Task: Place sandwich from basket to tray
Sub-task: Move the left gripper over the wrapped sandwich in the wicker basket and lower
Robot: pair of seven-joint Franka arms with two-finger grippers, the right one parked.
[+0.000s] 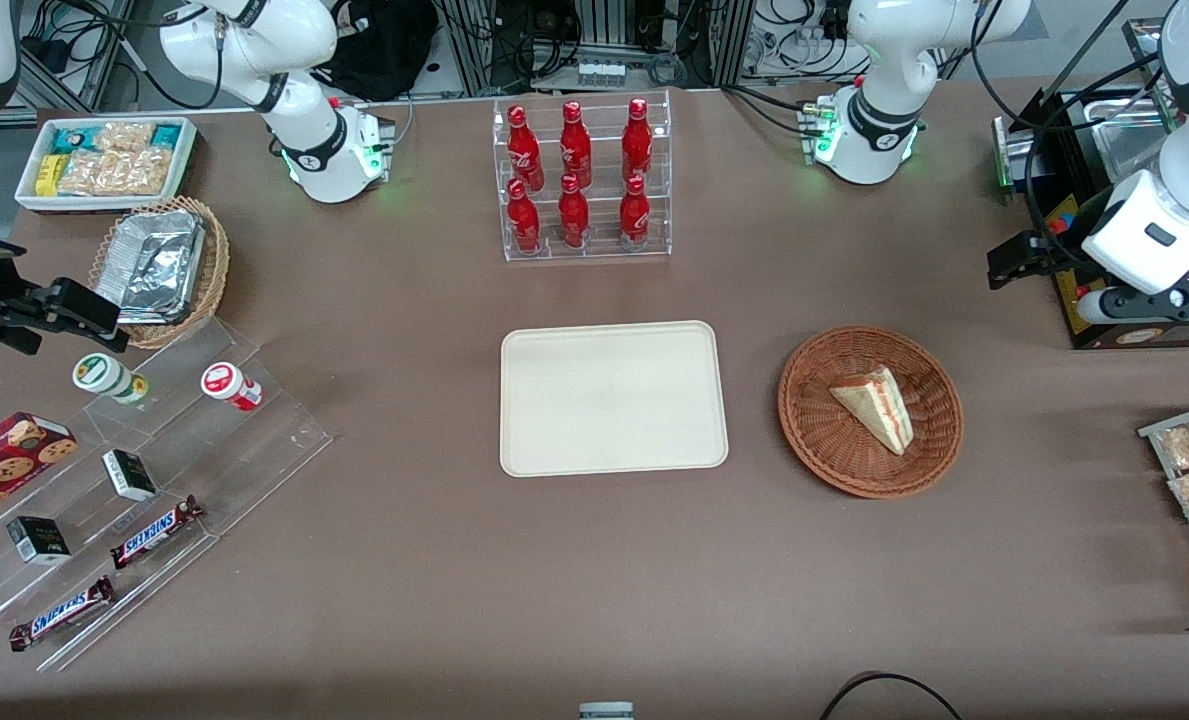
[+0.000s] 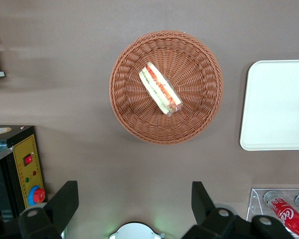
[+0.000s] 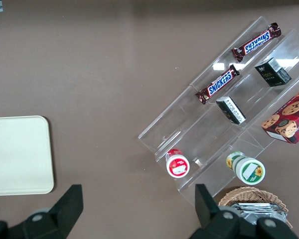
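Sandwich (image 2: 160,88), pale triangular wedge with red-green filling, in basket (image 2: 134,59); end effector (image 2: 134,199) spread, well above.

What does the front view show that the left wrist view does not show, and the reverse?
Only the front view shows the whole tray, bare, all six red bottles, and the left arm's claw raised above the table, farther from the camera than the basket. Only the wrist view shows the sandwich filling edge-on and the claw's open fingers. Both show the sandwich lying in the basket.
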